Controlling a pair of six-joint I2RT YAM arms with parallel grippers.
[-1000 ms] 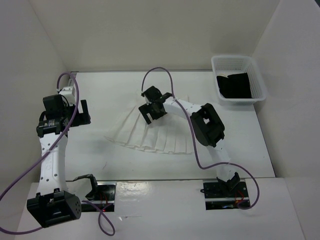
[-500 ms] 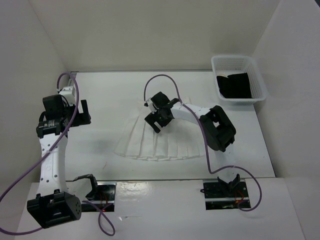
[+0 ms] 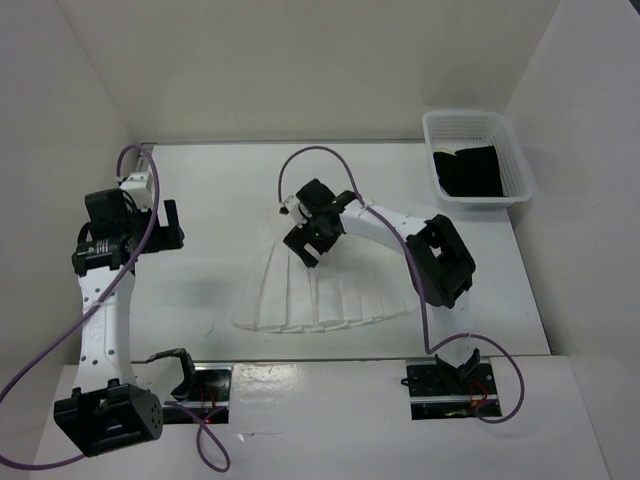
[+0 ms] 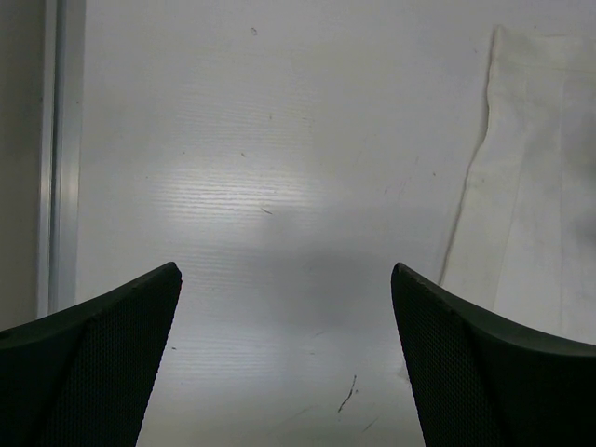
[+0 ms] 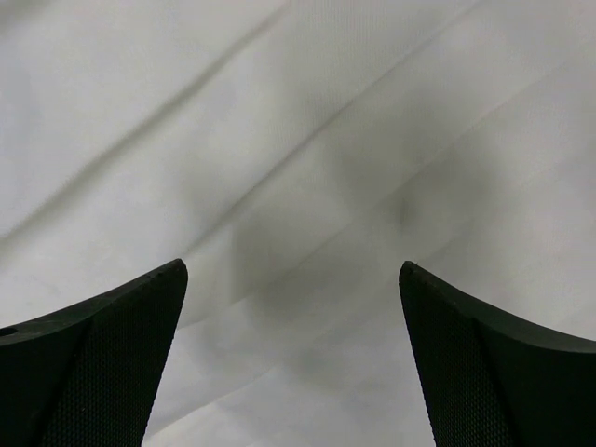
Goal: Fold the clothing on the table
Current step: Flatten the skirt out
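The clothing point(image 3: 320, 298) is a white pleated fan lying flat on the table point(image 3: 200, 180), narrow end toward the back. My right gripper point(image 3: 305, 250) hovers open over that narrow end. In the right wrist view its gripper point(image 5: 293, 265) has only pleated cloth point(image 5: 307, 140) below it and nothing between the fingers. My left gripper point(image 3: 172, 228) stands open over bare tabletop, left of the garment. The left wrist view shows that gripper point(image 4: 284, 270) empty, with the garment's edge point(image 4: 531, 186) to its right.
A white mesh basket point(image 3: 433, 125) holding black cloth point(image 3: 470, 172) stands at the back right corner. A metal rail point(image 4: 60, 158) runs along the table's left edge. White walls enclose the table on three sides.
The garment has shifted to the right and its left side has drawn in. The right gripper moved right, then slightly back left, staying open. The left arm has not moved.
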